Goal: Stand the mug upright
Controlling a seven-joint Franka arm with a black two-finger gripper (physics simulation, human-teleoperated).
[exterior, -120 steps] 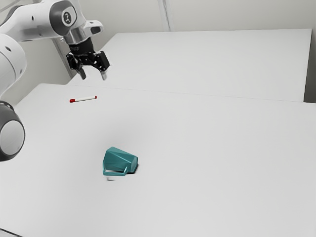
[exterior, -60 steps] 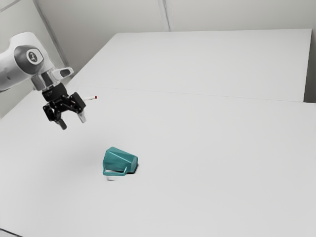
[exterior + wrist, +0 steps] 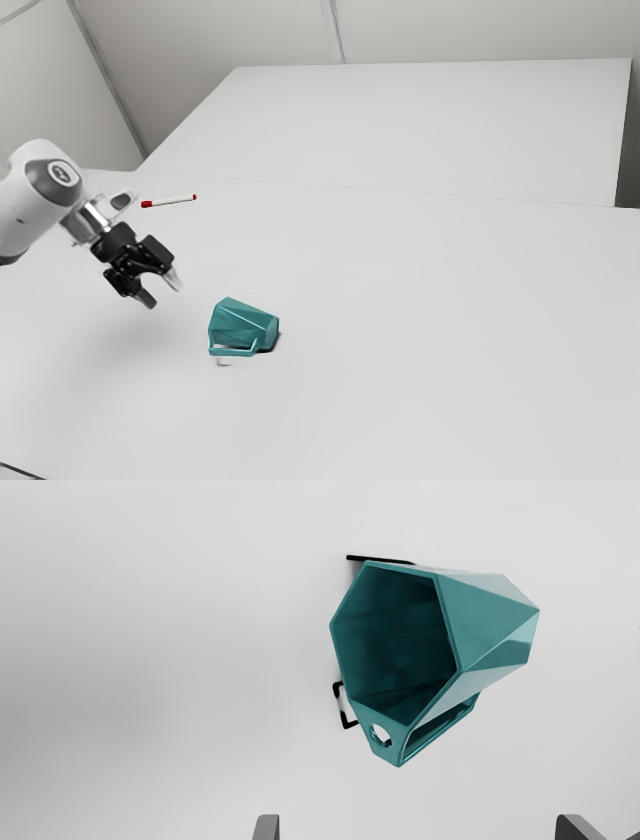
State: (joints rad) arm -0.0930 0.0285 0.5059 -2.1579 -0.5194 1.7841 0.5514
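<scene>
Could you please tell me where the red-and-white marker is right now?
In the exterior view, the red-and-white marker lies on the white table toward that view's left, beyond the black two-finger gripper.

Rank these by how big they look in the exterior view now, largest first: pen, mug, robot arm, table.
1. Table, spreading across most of the view
2. Robot arm, the part in view
3. Mug, lying on its side
4. Pen, a thin sliver
</scene>
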